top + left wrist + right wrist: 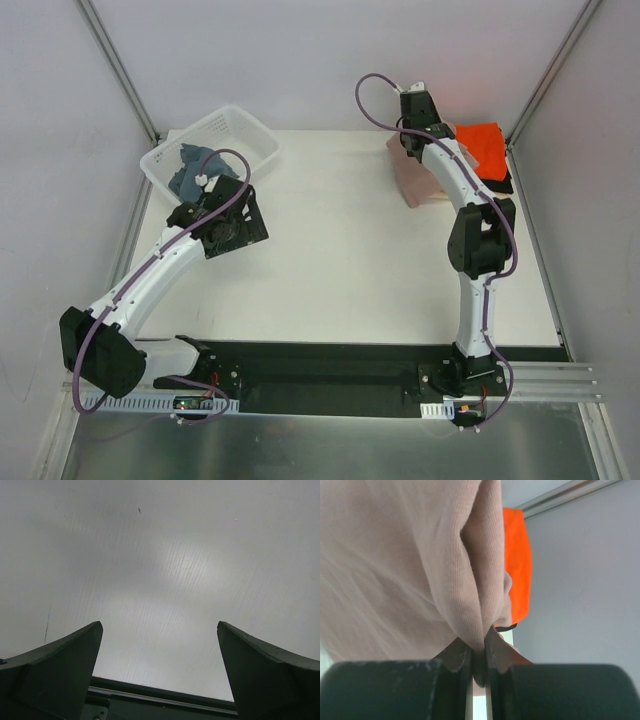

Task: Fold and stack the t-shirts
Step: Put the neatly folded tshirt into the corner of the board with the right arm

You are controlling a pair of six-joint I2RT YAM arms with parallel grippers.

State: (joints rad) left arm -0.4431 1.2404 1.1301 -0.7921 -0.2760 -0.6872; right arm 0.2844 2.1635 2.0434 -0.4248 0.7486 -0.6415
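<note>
White table (340,260): the basket (253,129) holds grey-blue cloth (190,172). Beside the basket, left gripper (159,626) jaws spread; well right, right gripper (479,649) pinches pink t-shirt (395,555).

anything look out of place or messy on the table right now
Nothing spilled or damaged. The white plastic basket sits askew at the far left corner, grey-blue cloth crumpled inside. The dusty-pink t-shirt is bunched in the shut right gripper, near the bright orange t-shirt.
</note>
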